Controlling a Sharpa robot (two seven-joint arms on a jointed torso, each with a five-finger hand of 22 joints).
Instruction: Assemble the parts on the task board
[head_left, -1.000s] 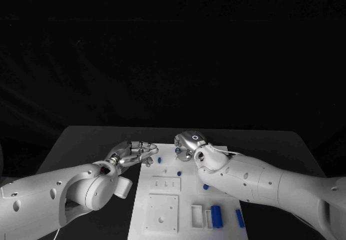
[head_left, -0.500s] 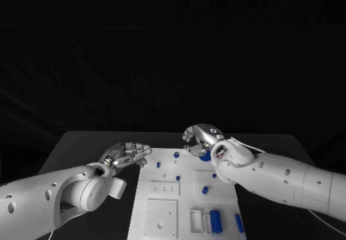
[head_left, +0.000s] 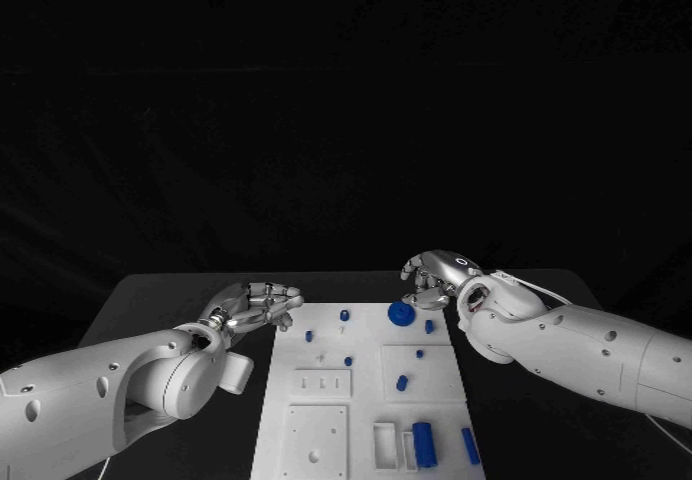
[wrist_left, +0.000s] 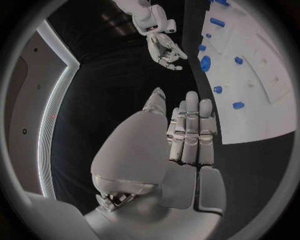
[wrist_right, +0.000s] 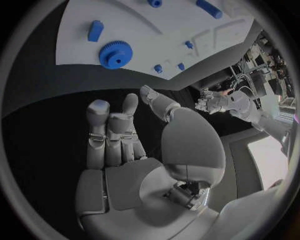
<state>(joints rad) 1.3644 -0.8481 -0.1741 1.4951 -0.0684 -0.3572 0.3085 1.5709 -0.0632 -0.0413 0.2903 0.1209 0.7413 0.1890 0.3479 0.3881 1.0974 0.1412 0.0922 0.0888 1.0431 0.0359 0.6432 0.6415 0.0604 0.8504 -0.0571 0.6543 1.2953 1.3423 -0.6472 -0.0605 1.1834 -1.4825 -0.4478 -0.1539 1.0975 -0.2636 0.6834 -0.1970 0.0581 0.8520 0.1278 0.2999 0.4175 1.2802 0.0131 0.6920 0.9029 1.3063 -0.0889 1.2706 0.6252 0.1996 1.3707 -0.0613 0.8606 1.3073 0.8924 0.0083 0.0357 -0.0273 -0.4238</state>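
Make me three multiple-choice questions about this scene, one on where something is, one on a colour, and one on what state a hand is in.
1. Where does the toothed wheel lie?
A. on the task board, near its far edge
B. on the black table, off the board
C. in the left hand

2. What colour is the toothed wheel?
A. grey
B. blue
C. white

3. What is the right hand doing?
A. gripping the wheel
B. pressing on the board
C. holding nothing, off the board's far right corner

Answers: 1 A, the head view shows it on the white plate; 2 B, the right wrist view shows it blue; 3 C, its palm is bare.
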